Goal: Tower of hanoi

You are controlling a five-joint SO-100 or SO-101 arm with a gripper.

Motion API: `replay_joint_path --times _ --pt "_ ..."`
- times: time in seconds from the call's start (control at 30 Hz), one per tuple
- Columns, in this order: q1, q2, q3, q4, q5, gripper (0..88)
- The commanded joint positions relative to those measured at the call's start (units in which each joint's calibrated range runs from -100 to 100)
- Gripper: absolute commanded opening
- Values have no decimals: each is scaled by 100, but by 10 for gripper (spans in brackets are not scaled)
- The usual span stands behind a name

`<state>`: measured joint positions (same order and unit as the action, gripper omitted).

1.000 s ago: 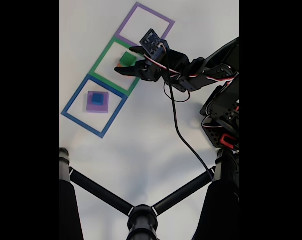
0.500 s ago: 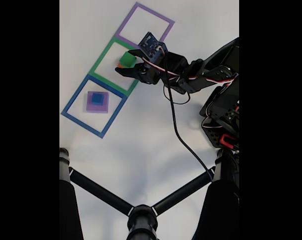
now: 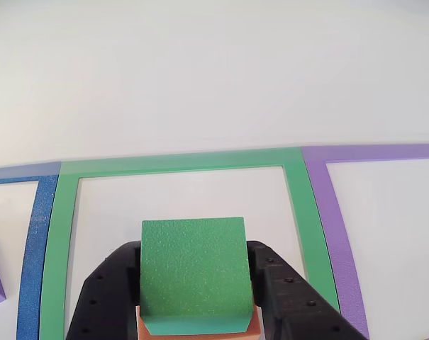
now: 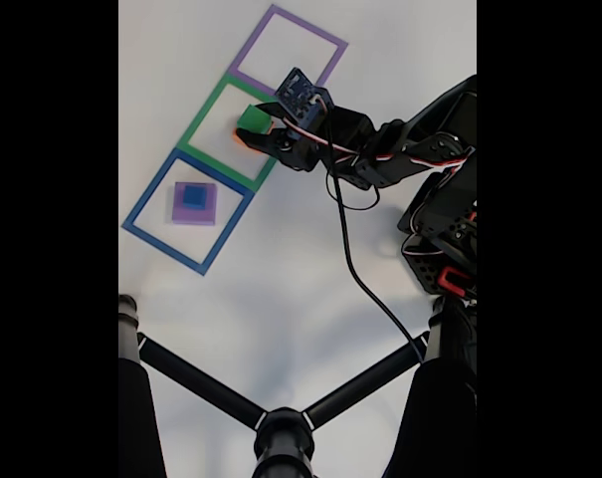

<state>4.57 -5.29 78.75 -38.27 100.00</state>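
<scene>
In the other view, the gripper (image 3: 196, 283) comes in from the bottom edge with its two black jaws pressed against the left and right sides of the green block (image 3: 193, 273), so it is holding that block. An orange block (image 3: 197, 331) shows as a thin strip just beneath the green one, apparently stacked under it, though whether the jaws also pinch it I cannot tell. Both sit inside the green frame (image 3: 299, 212), toward its near side, with the blue frame (image 3: 31, 248) to the left and the purple frame (image 3: 327, 212) to the right on the white table (image 3: 200, 71). In the fixed view, the arm reaches in from the table's right edge and the gripper (image 4: 259, 127) closes around the green block (image 4: 251, 119) in the middle frame's (image 4: 203, 118) right half. The purple block (image 4: 207, 211) with the small blue cube (image 4: 194, 197) on top lies in the blue frame (image 4: 141, 211), down and left of the gripper, toward the table's left edge. The purple frame (image 4: 256, 45), up and right near the top edge, holds nothing. The next move likely turns on that choice of direction, since the held block lies between the two.
</scene>
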Motion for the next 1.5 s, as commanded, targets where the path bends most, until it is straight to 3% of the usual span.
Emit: replay_joint_path --times 0.0,0.13,0.27,0.53,0.8,1.0,1.2,1.33,1.47 --pt "-110 -208 -11 -127 0 73" --pt "-140 -489 -56 83 0 73" --pt "-171 -1298 -401 1305 0 72" --pt "96 -3109 -2146 5830 0 68" --pt "645 -3413 -5390 10468 0 66" --pt "1247 -3133 -7462 12645 0 64" --pt "1827 -3061 -7371 12734 0 64" --pt "2132 -3125 -6290 11641 0 65" --pt "2353 -3109 -4881 9772 0 64"
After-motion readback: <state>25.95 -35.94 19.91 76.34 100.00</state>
